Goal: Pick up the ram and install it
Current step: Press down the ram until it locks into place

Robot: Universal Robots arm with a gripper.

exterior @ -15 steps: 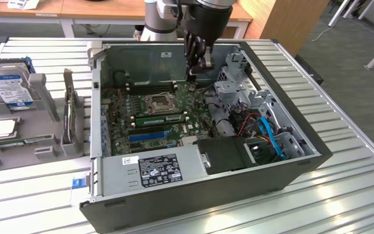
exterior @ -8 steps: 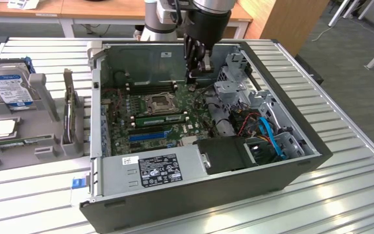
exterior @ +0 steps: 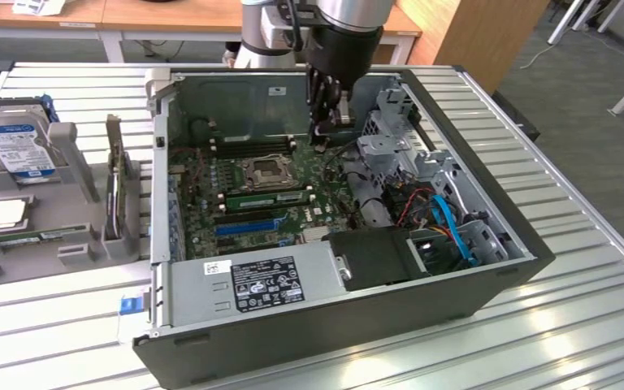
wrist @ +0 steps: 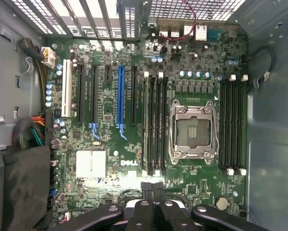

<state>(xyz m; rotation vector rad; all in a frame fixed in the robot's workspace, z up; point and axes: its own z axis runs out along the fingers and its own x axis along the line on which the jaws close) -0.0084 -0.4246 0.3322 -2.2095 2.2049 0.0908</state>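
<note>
Inside the open computer case (exterior: 474,280), my gripper (exterior: 331,126) hangs shut with nothing between its fingers. It is above the motherboard's (exterior: 209,231) right-hand part, near the right ends of the front memory slots. In the wrist view, my gripper's (wrist: 153,188) black fingers are pressed together over the board's edge, below the empty CPU socket (wrist: 193,131). One ram stick (exterior: 266,197), slim and green, stands in a slot in front of the CPU socket (exterior: 264,171). Another slim green stick (exterior: 41,236) lies on the grey tray (exterior: 74,252) at the exterior view's left.
The tray also holds a blue-and-silver hard drive (exterior: 14,146), a square silver processor chip (exterior: 4,213) and an upright card (exterior: 117,183). Drive cages and cables (exterior: 421,187) crowd the case's right side. The power supply (exterior: 257,280) sits at its front. Dark memory slots (wrist: 232,125) flank the socket.
</note>
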